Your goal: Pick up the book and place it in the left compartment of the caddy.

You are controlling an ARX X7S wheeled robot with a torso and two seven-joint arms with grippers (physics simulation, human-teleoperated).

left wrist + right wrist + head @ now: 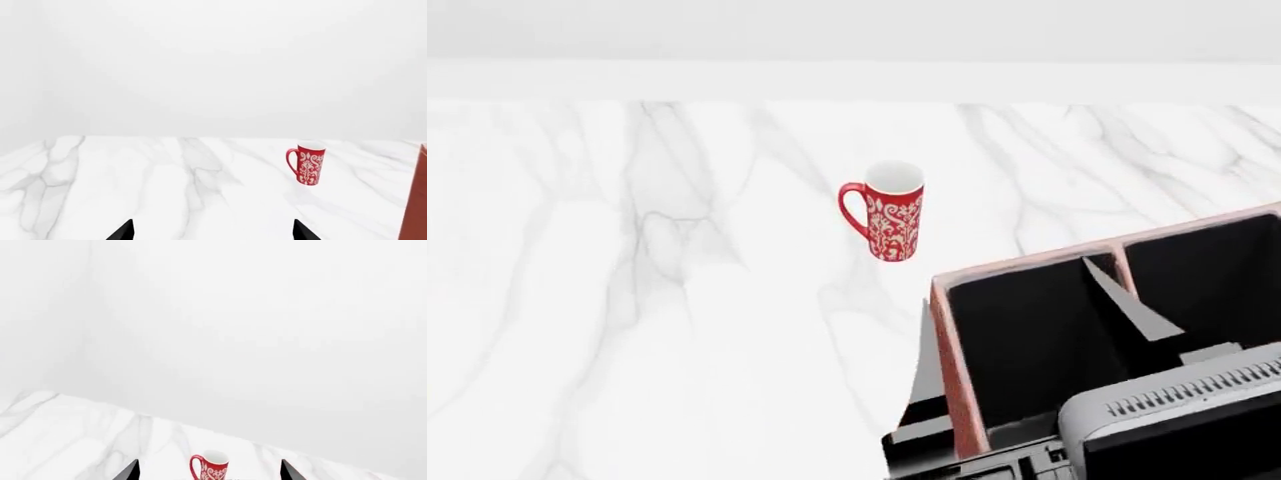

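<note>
The reddish-brown caddy (958,380) with a black interior stands at the head view's lower right. Its long left compartment (1014,335) looks dark inside, and I cannot tell what is in it. One edge of the caddy shows in the left wrist view (417,195). The black book shows in no view. My left gripper (213,233) is open and empty, low over the marble table. My right gripper (209,473) is open and empty and faces the mug from a distance. Part of my right arm (1174,420) lies over the caddy's near side.
A red mug with a white pattern (888,215) stands upright on the white marble table (627,300), beyond the caddy's left corner. It also shows in the left wrist view (307,167) and the right wrist view (210,467). A plain white wall lies behind the table.
</note>
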